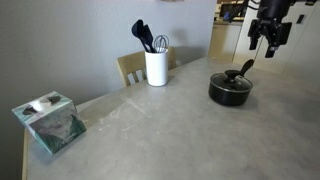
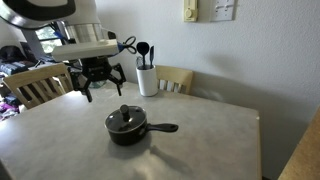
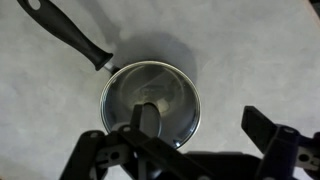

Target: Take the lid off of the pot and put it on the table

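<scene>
The fingers [image 3: 266,132] stand wide apart, and we see nothing between them and nothing touching them. In the wrist view they come in from the lower edge as dark linkages, one low on the left and one on the right, with bare tabletop and part of the pot between them.

The arm [image 2: 60,12] reaches in from above, and its gripper [image 2: 103,88] hangs fingers-down, clear of the table [image 2: 215,135]. In an exterior view the gripper [image 1: 264,47] sits high near the top corner, above and beyond the pot [image 1: 230,92], close to the raised end of the handle [image 1: 245,69] but apart from it. We see no contact with the pot in any view.

The pot [image 2: 127,131] rests on the table, roughly in the middle of the surface we can see, with its long handle [image 2: 163,127] sticking out sideways. The lid [image 2: 124,121] sits on the pot, its small black knob [image 2: 124,110] on top. From the wrist camera we look nearly straight down on the lid [image 3: 165,92], its glass showing reflections inside the metal rim, while the handle [image 3: 65,32] runs off toward the upper corner.

Behind the gripper, a white utensil holder [image 2: 148,80] stands near the table's far edge, and a tissue box [image 1: 50,122] lies well apart from the pot.
</scene>
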Robot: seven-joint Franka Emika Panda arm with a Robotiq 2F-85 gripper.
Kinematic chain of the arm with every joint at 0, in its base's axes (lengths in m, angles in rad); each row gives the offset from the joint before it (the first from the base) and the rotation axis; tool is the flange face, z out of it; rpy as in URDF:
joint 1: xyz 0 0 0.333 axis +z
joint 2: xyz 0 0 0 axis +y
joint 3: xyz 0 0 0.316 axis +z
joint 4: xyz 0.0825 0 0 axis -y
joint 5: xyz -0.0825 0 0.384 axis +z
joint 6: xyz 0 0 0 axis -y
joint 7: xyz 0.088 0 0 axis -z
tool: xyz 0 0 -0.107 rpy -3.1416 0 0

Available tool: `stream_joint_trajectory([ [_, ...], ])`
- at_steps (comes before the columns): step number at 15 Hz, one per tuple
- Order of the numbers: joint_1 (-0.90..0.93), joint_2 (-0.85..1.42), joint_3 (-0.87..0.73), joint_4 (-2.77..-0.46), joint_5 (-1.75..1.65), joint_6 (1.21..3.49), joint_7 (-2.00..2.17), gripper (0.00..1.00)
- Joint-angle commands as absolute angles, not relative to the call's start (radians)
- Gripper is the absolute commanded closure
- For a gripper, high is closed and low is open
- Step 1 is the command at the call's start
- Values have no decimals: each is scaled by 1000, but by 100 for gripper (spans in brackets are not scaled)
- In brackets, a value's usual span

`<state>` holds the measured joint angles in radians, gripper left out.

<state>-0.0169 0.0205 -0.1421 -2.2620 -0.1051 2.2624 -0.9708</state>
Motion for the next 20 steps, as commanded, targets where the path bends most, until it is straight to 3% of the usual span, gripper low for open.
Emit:
stream_joint_trajectory([
  [1, -46, 181, -112, -2178, -126, 2324, -928, 0],
  [20, -62, 275, -71, -2135, -175, 2346, -872, 0],
])
